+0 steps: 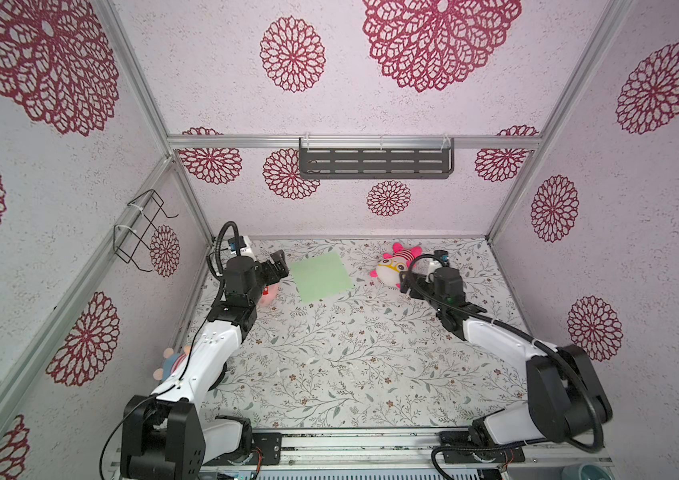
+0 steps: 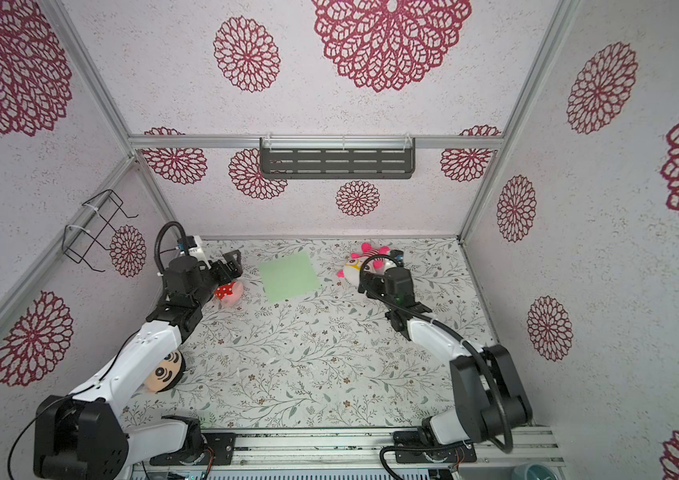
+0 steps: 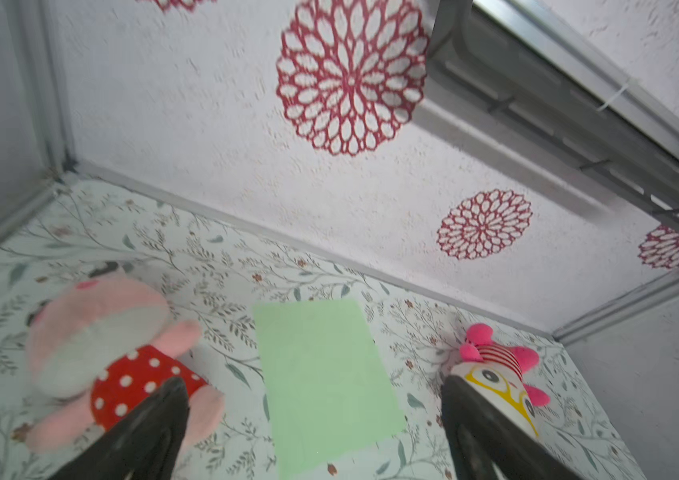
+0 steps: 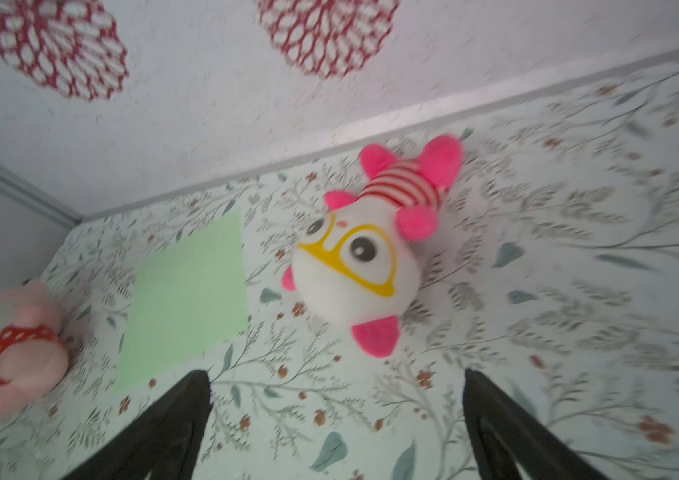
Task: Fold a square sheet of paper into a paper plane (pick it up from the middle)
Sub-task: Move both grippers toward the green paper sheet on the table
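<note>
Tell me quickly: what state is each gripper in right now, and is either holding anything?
Left gripper: open, holding nothing.
Right gripper: open, holding nothing.

The square sheet of paper [image 1: 321, 276] lies flat on my desk [image 1: 350, 353] near the back wall, between two plush toys. The left plush toy [image 2: 229, 291] sits partly under my left pincer [image 1: 277, 266]. The right plush toy [image 1: 389, 266] lies just beyond my right pincer [image 4: 335, 374]. A doll [image 2: 163, 374] lies front left, under my left arm [image 1: 213, 345].
</note>
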`<act>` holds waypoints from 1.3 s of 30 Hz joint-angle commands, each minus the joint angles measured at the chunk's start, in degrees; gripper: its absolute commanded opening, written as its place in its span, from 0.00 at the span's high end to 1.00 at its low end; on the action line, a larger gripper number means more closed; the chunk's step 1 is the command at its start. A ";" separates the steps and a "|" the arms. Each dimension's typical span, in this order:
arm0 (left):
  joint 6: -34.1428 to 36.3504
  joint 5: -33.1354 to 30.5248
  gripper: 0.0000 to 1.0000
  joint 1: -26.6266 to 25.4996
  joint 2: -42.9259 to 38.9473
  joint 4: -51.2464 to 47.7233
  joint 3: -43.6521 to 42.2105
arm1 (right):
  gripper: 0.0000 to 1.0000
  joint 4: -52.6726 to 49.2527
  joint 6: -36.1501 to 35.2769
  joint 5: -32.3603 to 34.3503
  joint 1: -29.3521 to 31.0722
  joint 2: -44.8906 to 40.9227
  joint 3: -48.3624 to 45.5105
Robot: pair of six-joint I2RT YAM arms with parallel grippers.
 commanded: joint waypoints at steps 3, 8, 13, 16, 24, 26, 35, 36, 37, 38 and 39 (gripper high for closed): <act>-8.10 7.54 0.03 -0.76 3.93 -4.74 0.41 | 0.11 -6.44 4.63 -7.46 8.34 13.61 14.02; -8.21 4.64 0.03 -0.71 2.42 -6.84 -0.49 | 0.14 -7.69 5.42 -11.57 12.14 26.94 27.08; -6.30 1.70 0.03 -0.66 -0.14 -10.99 -0.42 | 0.16 -12.42 5.63 -11.83 12.75 38.74 41.13; -6.33 1.25 0.03 -0.63 -0.80 -11.45 -0.49 | 0.16 -16.03 4.93 -12.39 12.64 44.39 48.26; -7.88 3.25 0.03 -0.76 1.67 -11.61 1.65 | 0.16 -19.19 4.00 -13.44 12.73 49.46 52.61; -8.00 3.79 0.03 -0.76 2.46 -11.94 2.26 | 0.16 -20.13 4.18 -13.29 12.73 49.08 50.70; -9.43 8.98 0.03 -1.83 7.08 -15.80 5.94 | 0.21 -16.93 7.28 -14.98 13.12 34.89 24.20; -9.43 10.05 0.03 -2.19 7.57 -17.13 6.33 | 0.21 -16.09 7.85 -15.30 13.38 31.90 19.50; -9.52 10.99 0.03 -2.63 8.01 -18.52 6.66 | 0.21 -15.29 8.54 -15.44 13.65 28.77 14.77; -9.52 11.78 0.03 -2.99 8.28 -19.69 6.72 | 0.21 -14.66 9.21 -15.50 13.93 26.13 10.95; -9.72 12.67 0.03 -3.50 8.50 -20.82 6.65 | 0.22 -14.30 9.99 -15.89 14.25 23.25 6.86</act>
